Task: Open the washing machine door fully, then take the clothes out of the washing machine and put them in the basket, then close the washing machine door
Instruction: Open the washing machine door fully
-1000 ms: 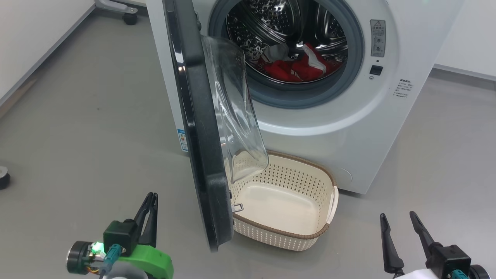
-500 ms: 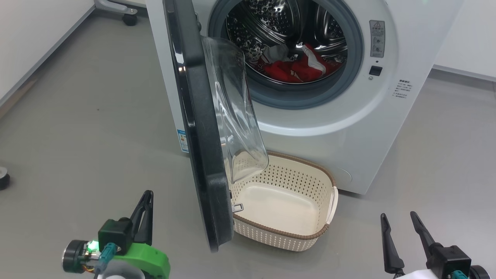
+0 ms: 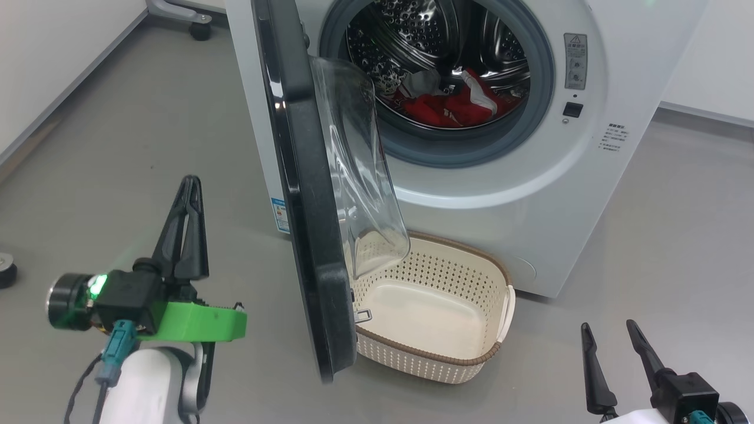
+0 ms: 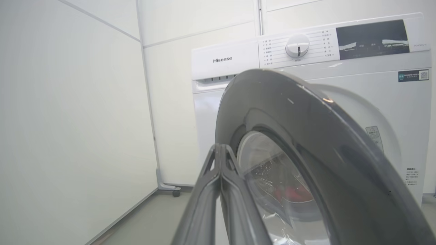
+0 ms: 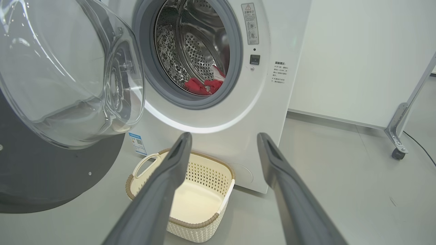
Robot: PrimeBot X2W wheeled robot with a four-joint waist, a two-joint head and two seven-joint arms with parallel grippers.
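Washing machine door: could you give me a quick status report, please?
Left hand shut, empty, outside the door. Right hand open, empty. Door open, clothes in the drum, basket empty. Door stands beside the basket.

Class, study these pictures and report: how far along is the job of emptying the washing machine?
Done: the door is swung out, about square to the washing machine, perhaps not fully. In hand: the shut left gripper points at the door's outer face, holding nothing; the right gripper is open. Left: the clothes lie in the drum, the basket is empty, the door needs closing.
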